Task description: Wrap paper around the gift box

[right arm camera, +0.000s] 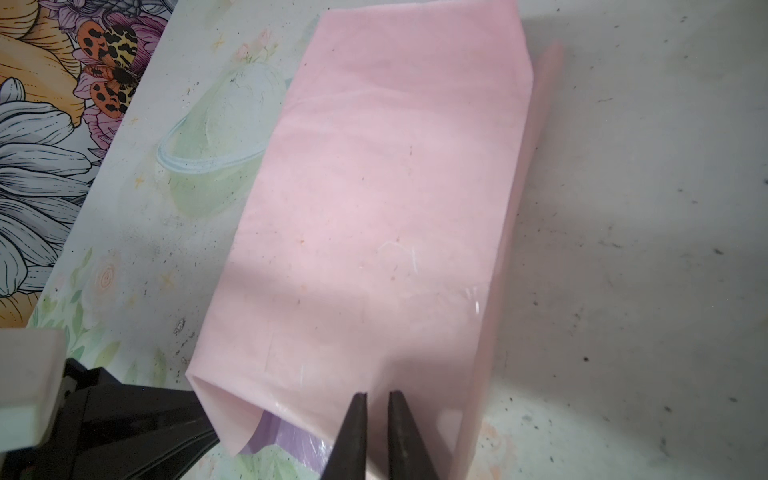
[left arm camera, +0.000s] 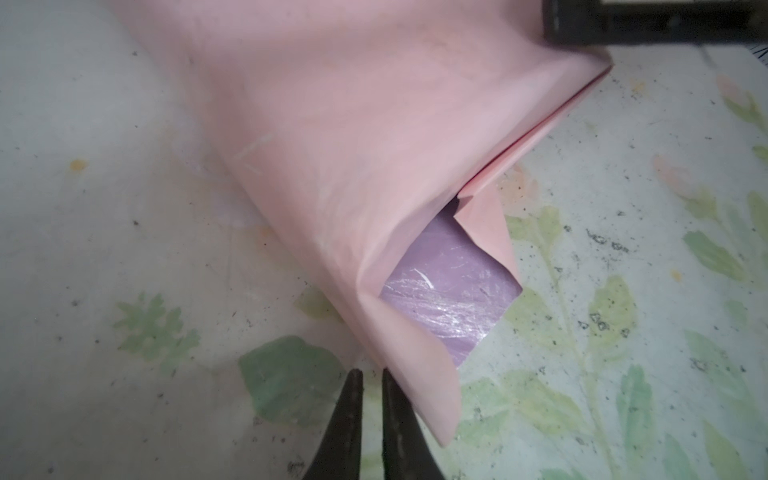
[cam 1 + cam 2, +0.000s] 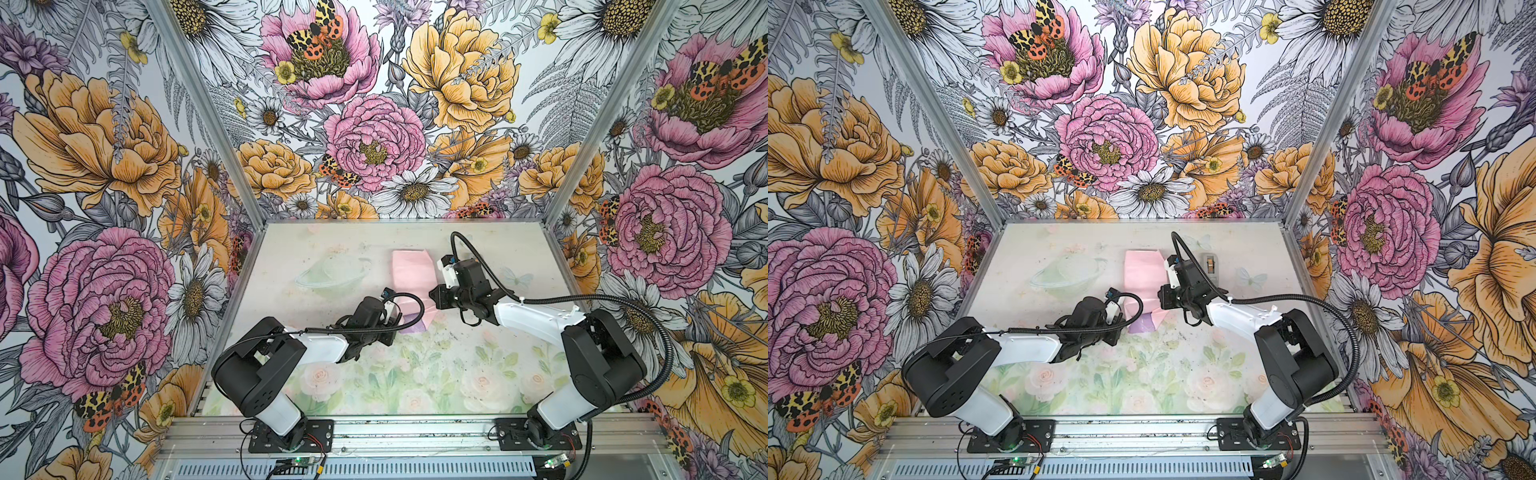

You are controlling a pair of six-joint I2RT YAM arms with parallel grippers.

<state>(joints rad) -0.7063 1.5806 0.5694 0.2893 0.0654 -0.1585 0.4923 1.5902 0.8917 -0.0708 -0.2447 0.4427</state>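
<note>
Left gripper (image 2: 372, 374) is almost closed, with a thin slit between its jaws and nothing in it; it sits low at the table (image 2: 124, 249), just beside the near-left flap of the paper (image 2: 353, 145). Right gripper (image 1: 378, 395) is likewise nearly closed and empty, poised over the paper's near end from the right.

The paper lies mid-table, a little toward the far side, folded into a flat sleeve that runs near to far with its pink face out. The box shows in no view; the sleeve's level top and squared long edges suggest it sits inside, but that is a guess. The near end gapes and shows only the glossy lilac inner face; nothing else can be seen in the opening. The far end is creased into slanted corners.

The sheet looks thin and light; it should crease readily and tear if dragged. The shiny lilac side is probably slippery against the fingers. The whole sleeve would likely slide on the table if pushed from one side only, so one gripper should bear down on the top, where the box would back it. The other could pinch the loose near flap by its edge, away from the corner.

Beyond the sleeve, a dispenser (image 3: 1212, 262) stands to the far right, behind the right wrist; whether it has tape left cannot be told.
</note>
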